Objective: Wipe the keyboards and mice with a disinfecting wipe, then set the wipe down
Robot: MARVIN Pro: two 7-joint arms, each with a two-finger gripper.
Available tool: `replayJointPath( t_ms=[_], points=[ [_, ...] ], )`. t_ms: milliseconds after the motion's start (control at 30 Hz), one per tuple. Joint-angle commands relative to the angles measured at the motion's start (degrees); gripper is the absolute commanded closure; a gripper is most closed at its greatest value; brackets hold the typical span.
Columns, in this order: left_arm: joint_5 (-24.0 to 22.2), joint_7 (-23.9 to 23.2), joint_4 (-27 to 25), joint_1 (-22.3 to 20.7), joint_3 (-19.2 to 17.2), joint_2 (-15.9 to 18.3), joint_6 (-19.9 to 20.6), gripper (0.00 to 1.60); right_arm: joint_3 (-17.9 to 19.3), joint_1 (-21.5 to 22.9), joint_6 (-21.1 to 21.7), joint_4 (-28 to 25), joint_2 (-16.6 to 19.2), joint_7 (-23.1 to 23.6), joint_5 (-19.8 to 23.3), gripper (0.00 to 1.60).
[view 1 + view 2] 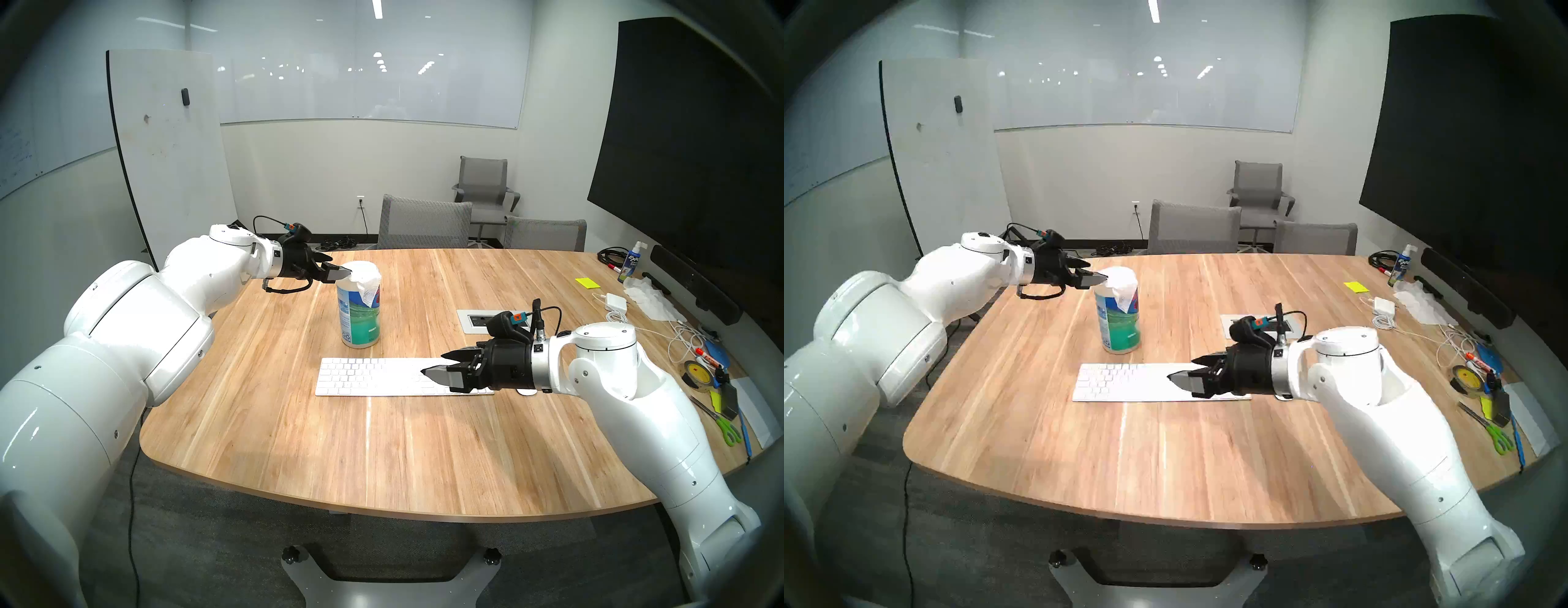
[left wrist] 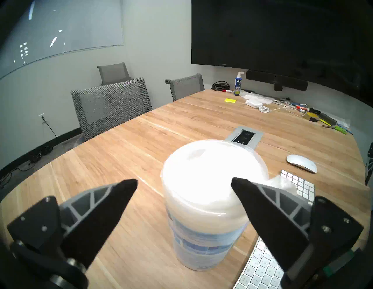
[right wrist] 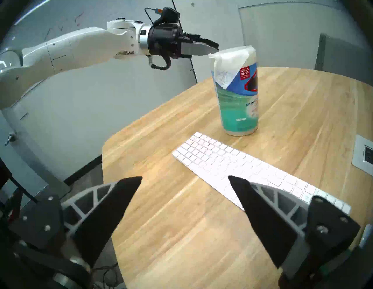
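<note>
Rightward, mouse beyond keyboard (image 1: 365,375).

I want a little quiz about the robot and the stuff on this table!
1. True or false: the left end effector is squeezing the wipe canister.
2. What hangs out of the canister's top? A) a wipe B) a cable C) a marker
3. Fill in: the right end effector hovers open above the white ____.

Key:
1. False. Its jaws stand apart by the lid, gripping nothing.
2. A, a wipe drapes down the canister's side.
3. keyboard. The mouse lies beyond its number-pad end.
</note>
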Motion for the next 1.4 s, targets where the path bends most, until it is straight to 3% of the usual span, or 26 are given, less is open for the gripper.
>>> replayJointPath(
  t_ms=[0,367,1367],
  points=[
    [-0.11,-0.01,-0.49,-1.42,-0.19,0.02,-0.09,0.0,-1.08,1.9,0.84,-2.69,-5.3,-4.54,-0.16,0.0],
    [-0.09,-0.02,-0.49,-1.43,-0.2,0.02,-0.08,0.0,-3.46,4.39,2.7,-0.66,-10.03,-10.44,-0.09,0.0],
    [-0.05,-0.03,-0.49,-1.44,-0.23,0.02,-0.06,0.0,-3.31,4.54,4.04,-0.69,-11.46,-13.61,0.69,0.0]
  ],
)
